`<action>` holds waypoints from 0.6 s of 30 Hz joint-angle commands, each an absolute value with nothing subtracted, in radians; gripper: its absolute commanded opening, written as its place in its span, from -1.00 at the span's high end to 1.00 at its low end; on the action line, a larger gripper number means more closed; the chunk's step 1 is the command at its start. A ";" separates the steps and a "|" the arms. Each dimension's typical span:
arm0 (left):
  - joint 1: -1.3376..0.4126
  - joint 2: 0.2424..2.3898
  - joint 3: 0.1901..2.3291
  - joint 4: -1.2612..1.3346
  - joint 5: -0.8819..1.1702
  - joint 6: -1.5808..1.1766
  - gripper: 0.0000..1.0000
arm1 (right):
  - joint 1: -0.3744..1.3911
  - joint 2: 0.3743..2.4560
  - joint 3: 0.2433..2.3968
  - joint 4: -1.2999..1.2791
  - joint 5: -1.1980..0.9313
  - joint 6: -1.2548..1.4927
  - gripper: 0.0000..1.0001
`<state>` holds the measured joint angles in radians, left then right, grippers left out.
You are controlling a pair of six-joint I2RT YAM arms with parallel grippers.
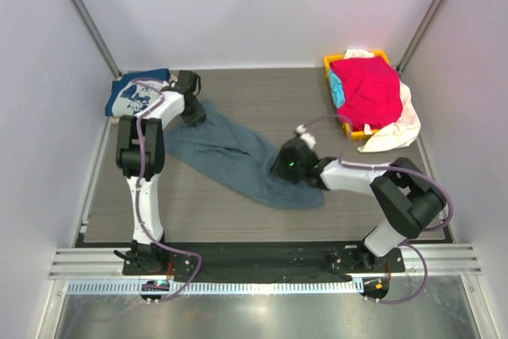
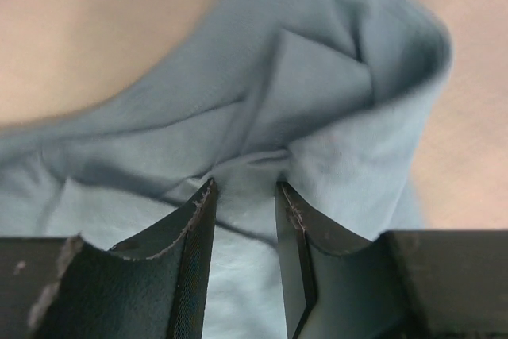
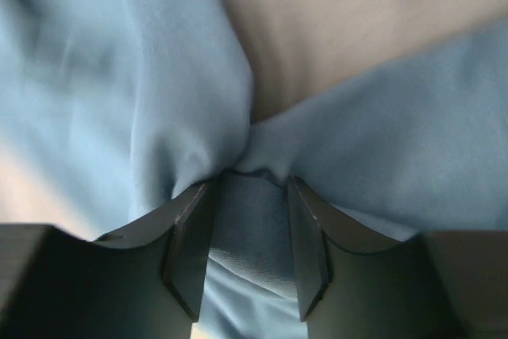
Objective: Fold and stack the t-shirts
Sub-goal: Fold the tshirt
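Observation:
The large slate blue-grey t-shirt [image 1: 230,152] lies stretched diagonally across the grey table. My left gripper [image 1: 193,113] is at the shirt's far left end; in the left wrist view it [image 2: 244,188] is partly open over a fold of the cloth [image 2: 317,93]. My right gripper [image 1: 287,166] is at the near right end; in the right wrist view it [image 3: 250,180] is partly open over bunched cloth [image 3: 397,156]. The navy t-shirt with white print [image 1: 135,93] lies folded at the far left corner. Red [image 1: 367,89], turquoise [image 1: 336,89] and cream [image 1: 401,125] t-shirts are piled in the basket.
The yellow plastic basket [image 1: 332,63] stands at the far right corner, with the cream cloth hanging over its near side. White walls close in the table on three sides. The arm bases sit on the black rail at the near edge.

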<state>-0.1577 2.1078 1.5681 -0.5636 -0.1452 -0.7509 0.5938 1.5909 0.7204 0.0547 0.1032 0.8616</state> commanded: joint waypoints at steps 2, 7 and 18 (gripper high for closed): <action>-0.247 2.367 2.023 -0.618 -0.098 -0.659 0.25 | 0.884 1.580 0.747 -0.147 -0.005 1.043 -0.01; -0.354 2.632 2.745 -0.871 0.038 -0.486 -0.03 | 0.966 1.483 0.946 -0.361 0.127 0.954 -0.39; -0.281 1.852 2.101 -0.846 -0.039 -0.512 -0.59 | 0.756 1.716 1.353 -0.407 0.306 0.573 -0.60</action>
<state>-0.3492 2.0808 2.1841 -0.7593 0.0586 -0.5369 0.8291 1.5711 1.2472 -0.4122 0.2836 0.7357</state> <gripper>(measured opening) 0.792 0.804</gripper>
